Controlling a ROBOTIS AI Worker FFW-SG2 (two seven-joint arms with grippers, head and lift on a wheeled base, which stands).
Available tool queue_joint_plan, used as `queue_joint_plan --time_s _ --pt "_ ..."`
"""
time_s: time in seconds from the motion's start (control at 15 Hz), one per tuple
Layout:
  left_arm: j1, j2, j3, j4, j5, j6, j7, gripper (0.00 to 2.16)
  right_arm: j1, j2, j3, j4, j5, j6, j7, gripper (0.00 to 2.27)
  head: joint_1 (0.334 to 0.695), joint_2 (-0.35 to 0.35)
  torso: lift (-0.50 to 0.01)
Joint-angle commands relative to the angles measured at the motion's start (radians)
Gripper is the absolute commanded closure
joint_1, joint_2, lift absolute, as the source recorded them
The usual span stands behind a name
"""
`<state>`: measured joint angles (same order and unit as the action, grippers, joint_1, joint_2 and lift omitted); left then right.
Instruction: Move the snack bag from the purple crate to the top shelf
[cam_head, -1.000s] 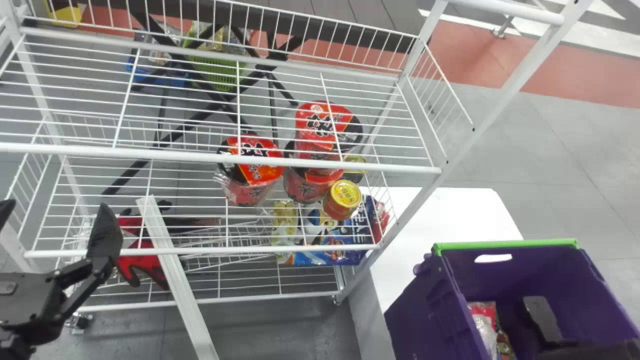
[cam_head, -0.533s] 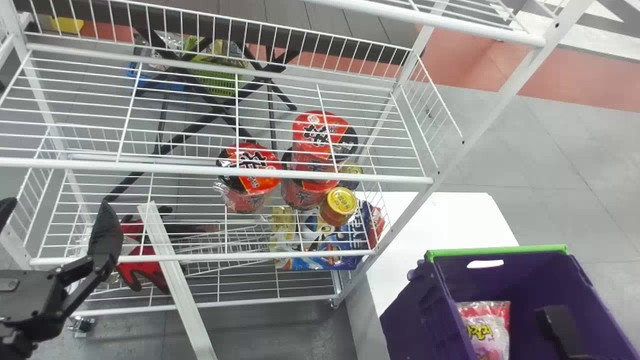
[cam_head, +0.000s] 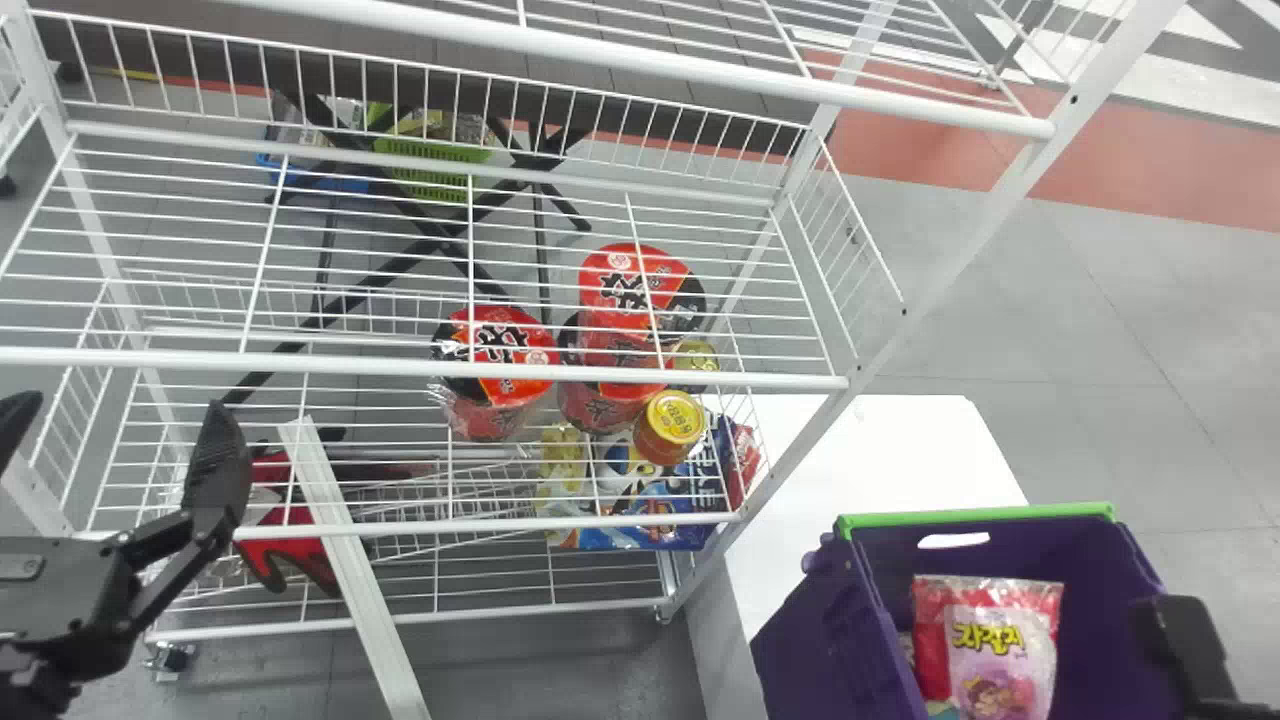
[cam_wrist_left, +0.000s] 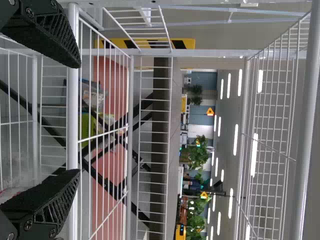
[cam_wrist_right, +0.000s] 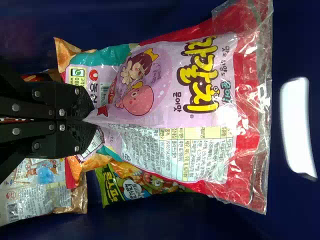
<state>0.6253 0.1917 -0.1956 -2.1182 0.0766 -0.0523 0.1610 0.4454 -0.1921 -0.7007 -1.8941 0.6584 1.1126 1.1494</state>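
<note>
The snack bag (cam_head: 985, 640) rises higher inside the purple crate (cam_head: 820, 640), its printed front now much more exposed than in the earlier frames. The right end effector (cam_head: 1185, 640) moves upward. More of the upper shelf (cam_head: 650, 60) enters the head view.

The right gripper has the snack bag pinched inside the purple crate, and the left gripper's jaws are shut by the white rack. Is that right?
Not quite: the jaws of the left gripper by the white rack are wide apart, as the left wrist view shows. The right gripper does have the snack bag pinched inside the purple crate.
</note>
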Motion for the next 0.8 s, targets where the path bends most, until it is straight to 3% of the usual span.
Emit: queue_joint_plan --time_s 0.0,0.33,0.73 --pt "0.002 0.0 -0.001 0.0 0.0 -0.001 0.0 0.06 -0.004 -0.001 -0.019 -0.039 0.01 0.019 0.018 1.92 0.695 -0.35 -0.361" --pt "0.004 0.0 0.002 0.0 0.0 -0.001 0.002 0.06 -0.033 -0.017 -0.046 -0.086 0.041 0.068 0.095 1.92 0.695 -0.35 -0.341" --pt "0.007 -0.003 0.001 0.001 0.0 -0.004 0.002 0.06 -0.043 -0.017 -0.046 -0.123 0.043 0.105 0.122 1.92 0.695 -0.35 -0.317"
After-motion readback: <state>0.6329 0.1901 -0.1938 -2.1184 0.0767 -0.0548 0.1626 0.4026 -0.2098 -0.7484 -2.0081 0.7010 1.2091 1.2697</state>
